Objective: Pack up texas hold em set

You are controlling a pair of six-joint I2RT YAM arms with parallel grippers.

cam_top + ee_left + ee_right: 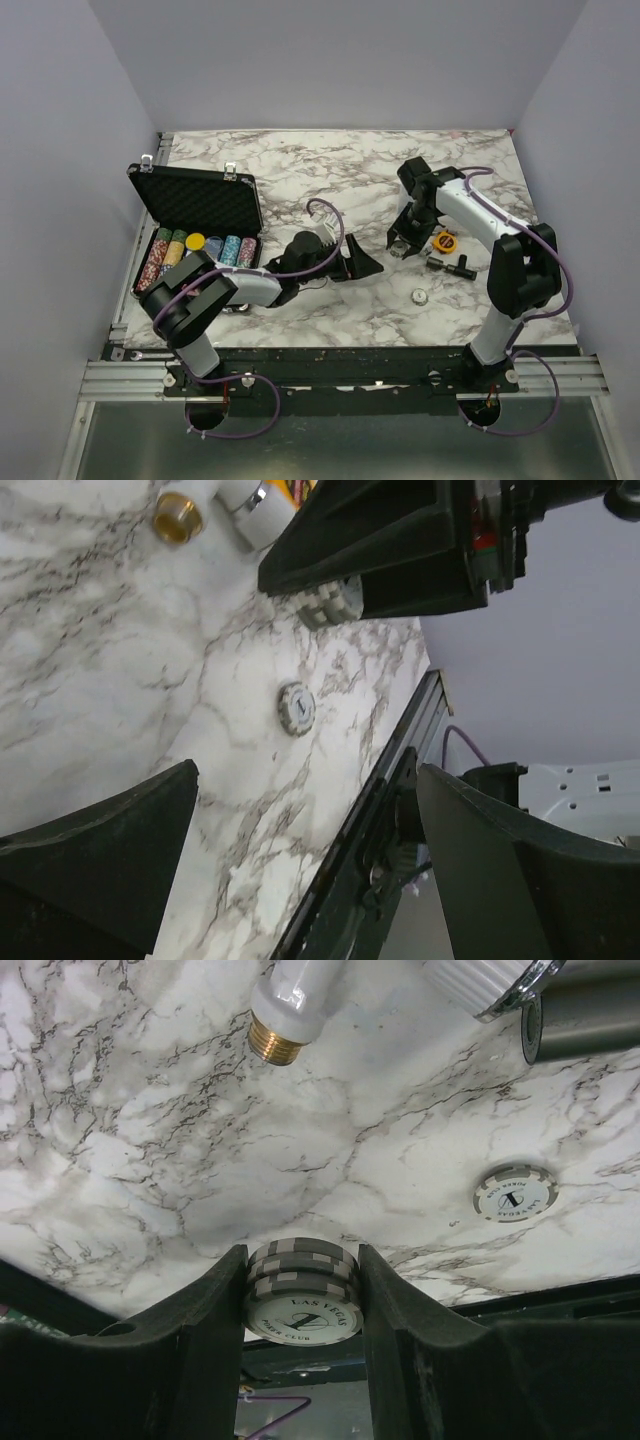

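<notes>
1. Near edge of the bench (pixel 330 170): 1 loose chip (pixel 420 296), grey and white, lies flat on the marble. It sits right of centre and touches nothing.

2. Left jaws: stand wide apart with nothing between them. They hang over the middle of the bench and point right, toward the held stack.

3. Right jaws: clamped on a short stack of grey-and-white chips (pixel 302 1300), 1 pad on each side of the stack. The stack is lifted off the bench.

4. Just right of the right jaws: an orange ring (pixel 444 241), with a black tool (pixel 452 265) beside it. A white fitting (pixel 285 1015) with a brass threaded end lies close by.

5. Far left: the black case (pixel 200 200) stands open with its lid upright and silver latches along the top edge. Rows of coloured chips (pixel 200 258) fill its tray. The case is well apart from the loose chip and the held stack.
</notes>
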